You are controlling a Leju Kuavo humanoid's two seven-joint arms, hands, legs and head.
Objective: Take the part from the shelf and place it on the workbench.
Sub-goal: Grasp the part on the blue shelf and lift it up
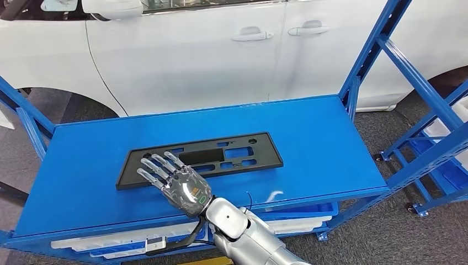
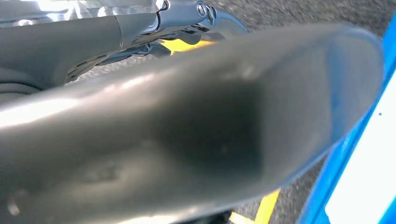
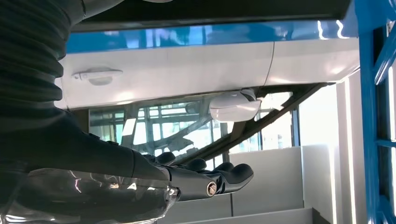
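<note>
Nearest the viewer, in the head view, a silver arm is seen rising from the lower edge, ending in the right hand [image 1: 175,185]. Its fingers [image 1: 157,167] are spread flat and laid over the near left end of the part [image 1: 221,157], palm down; nothing is gripped. In the right wrist view the same hand [image 3: 205,179] is shown extended, its fingers straight and apart. The left hand [image 2: 196,130] is seen beyond a blurred grey mass close to its wrist camera, its fingers extended and empty.

The part, a long flat black panel with rectangular cut-outs, is lying on the blue shelf [image 1: 331,143], roughly at its middle, slightly angled. White trays [image 1: 99,243] are tucked on a lower tier beneath. Beyond the shelf a white car [image 1: 221,49] is parked, its door handles visible.

The step in hand is judged to be the reach for the part; it has not yet been lifted. Next, a firm hold on the thin panel's edge would be needed, perhaps through a cut-out, before it is raised.
</note>
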